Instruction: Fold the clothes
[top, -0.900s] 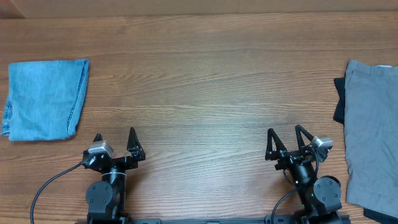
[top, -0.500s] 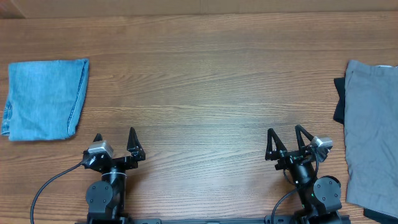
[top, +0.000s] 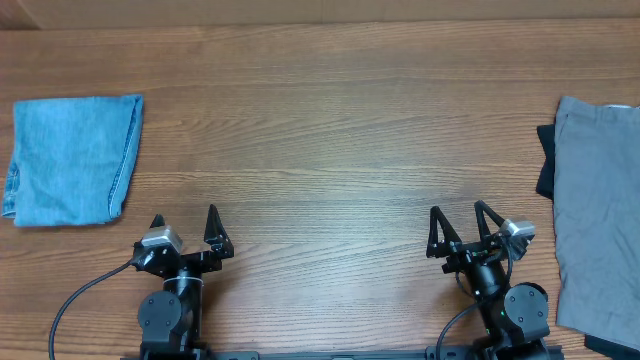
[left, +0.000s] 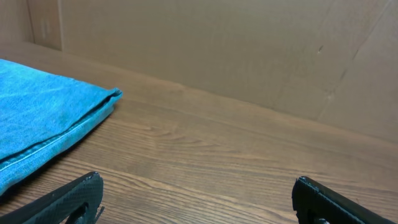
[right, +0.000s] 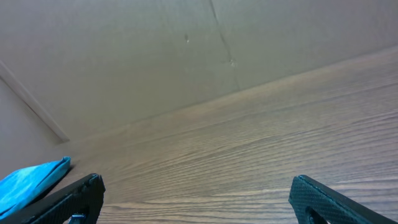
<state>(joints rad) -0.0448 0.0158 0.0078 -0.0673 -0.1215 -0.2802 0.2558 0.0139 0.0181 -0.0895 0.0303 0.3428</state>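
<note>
Apparently only the blue denim is folded: the grey garment lies spread at the right edge of the bench, untouched, with all of its folding left to do. The left claw and the right claw hover at the near edge, well apart. Both are wide open, empty, and point across the bench.

Matt, wood-grain table; woven light blue denim piece at nine o'clock; thin, soft, wrinkly grey garment at three.
</note>
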